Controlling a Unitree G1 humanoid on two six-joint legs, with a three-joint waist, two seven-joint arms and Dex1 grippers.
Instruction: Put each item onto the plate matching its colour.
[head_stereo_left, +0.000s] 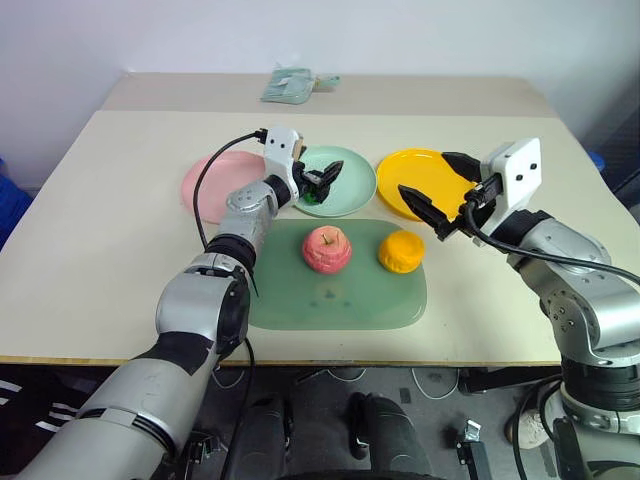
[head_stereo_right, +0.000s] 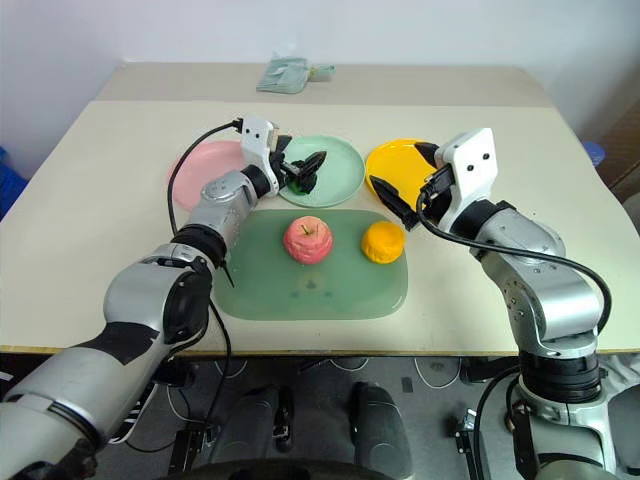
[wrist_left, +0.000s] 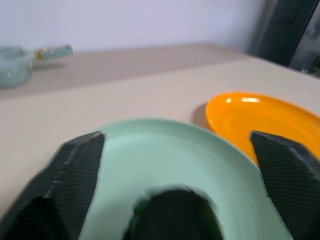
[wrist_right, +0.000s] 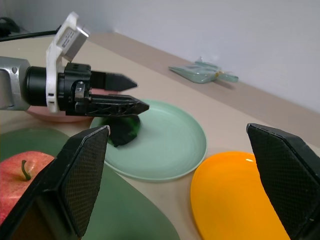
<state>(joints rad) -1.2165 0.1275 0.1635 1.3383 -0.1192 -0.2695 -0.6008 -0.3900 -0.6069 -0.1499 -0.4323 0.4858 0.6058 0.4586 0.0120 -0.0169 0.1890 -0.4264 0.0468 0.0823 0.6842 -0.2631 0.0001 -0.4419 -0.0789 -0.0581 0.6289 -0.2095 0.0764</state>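
On the cream tabletop (head_stereo_left: 90, 250), three round shallow plastic plates sit in a row across the middle of the head view: a pink plate (head_stereo_left: 205, 185) at the left, a mint green plate (head_stereo_left: 350, 185) in the centre and a yellow-orange plate (head_stereo_left: 420, 180) at the right. Below them lies a flat rounded-rectangle green mat (head_stereo_left: 340, 295). A pinkish-red toy apple (head_stereo_left: 327, 249) and a yellow-orange round toy fruit (head_stereo_left: 401, 251) rest on the mat, apart from each other.

The small dark green-black lump (wrist_right: 124, 131) lies on the near left part of the mint green plate. The left claw (head_stereo_left: 325, 182) hovers just above the lump, its black fingers spread and released, not grasping it.

The right claw (head_stereo_left: 440, 195) hangs over the near edge of the yellow-orange plate, fingers wide apart and holding nothing.

A pale green packet (head_stereo_left: 290, 85) lies at the far edge, upper centre.
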